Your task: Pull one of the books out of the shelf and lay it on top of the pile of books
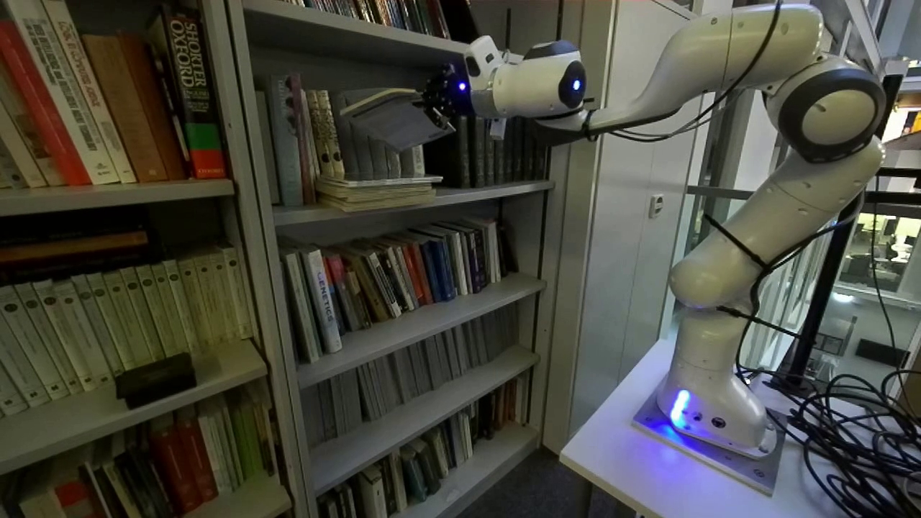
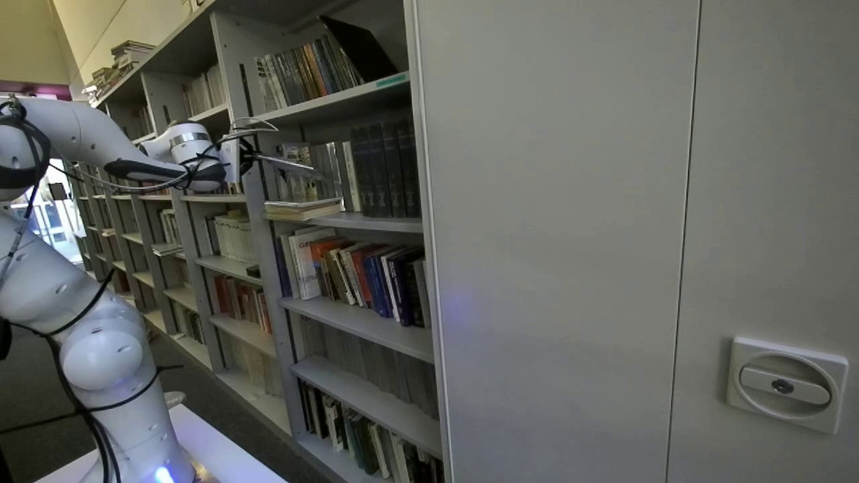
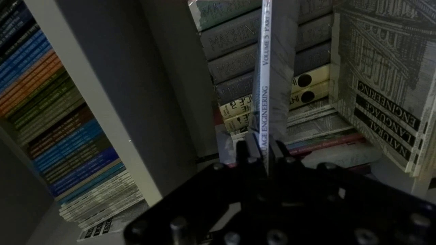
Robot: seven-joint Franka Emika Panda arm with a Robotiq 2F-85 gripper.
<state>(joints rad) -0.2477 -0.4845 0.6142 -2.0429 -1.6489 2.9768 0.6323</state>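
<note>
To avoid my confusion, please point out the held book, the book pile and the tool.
Held book (image 3: 265,76): wrist view, on its pale spine.
Book pile (image 1: 375,195): in an exterior view, on its stacked edges.
Tool (image 3: 266,148): wrist view, on the black gripper.

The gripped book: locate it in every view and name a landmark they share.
In an exterior view: the book, high, left of centre.
In an exterior view: the book, upper left, nearly edge-on.
Wrist view: the book, spine-on, right of centre, in the gripper.
Landmark: the pile of books, below it in both exterior views, right in the wrist view.
</note>
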